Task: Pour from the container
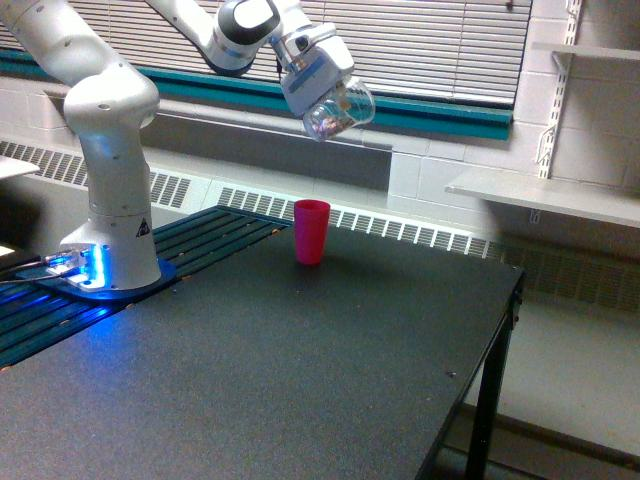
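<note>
My gripper (pixel 322 90) is shut on the container (pixel 338 108), a small clear rounded cup with pinkish-purple pieces showing through its lower side. It hangs tilted, mouth toward the exterior view's right, high above the table. A bright pink plastic cup (pixel 311 231) stands upright on the black table (pixel 300 370), below the container and slightly to the exterior view's left of it. A wide gap of air separates the two.
The arm's white base (pixel 112 200) stands at the exterior view's left on a slatted strip with a blue light. The table's edge (pixel 480 370) drops off at the right. A grey shelf (pixel 545 195) juts from the wall beyond it.
</note>
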Action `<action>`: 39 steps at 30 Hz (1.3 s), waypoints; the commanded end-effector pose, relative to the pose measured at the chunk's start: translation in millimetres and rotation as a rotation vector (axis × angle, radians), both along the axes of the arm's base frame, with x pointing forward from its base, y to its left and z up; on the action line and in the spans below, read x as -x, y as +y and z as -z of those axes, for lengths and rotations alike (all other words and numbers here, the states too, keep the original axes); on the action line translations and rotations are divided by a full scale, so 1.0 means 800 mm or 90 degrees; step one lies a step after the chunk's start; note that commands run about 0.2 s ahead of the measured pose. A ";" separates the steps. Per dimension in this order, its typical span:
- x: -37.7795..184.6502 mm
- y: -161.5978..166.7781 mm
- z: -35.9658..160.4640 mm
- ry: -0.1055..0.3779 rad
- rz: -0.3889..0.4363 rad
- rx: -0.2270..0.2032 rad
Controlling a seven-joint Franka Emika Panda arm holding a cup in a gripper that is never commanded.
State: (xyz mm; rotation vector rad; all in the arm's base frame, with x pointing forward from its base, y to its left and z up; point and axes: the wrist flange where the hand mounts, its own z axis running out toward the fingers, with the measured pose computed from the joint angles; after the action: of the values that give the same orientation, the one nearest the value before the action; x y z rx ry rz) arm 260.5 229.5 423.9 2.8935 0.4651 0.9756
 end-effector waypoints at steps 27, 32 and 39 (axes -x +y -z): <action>0.042 -0.017 0.059 0.055 -0.056 0.093; 0.045 -0.015 0.061 0.060 -0.057 0.100; 0.052 -0.010 0.067 0.069 -0.064 0.110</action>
State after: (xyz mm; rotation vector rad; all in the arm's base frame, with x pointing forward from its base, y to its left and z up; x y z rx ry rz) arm 227.6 224.5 387.0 2.8173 0.6363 0.8111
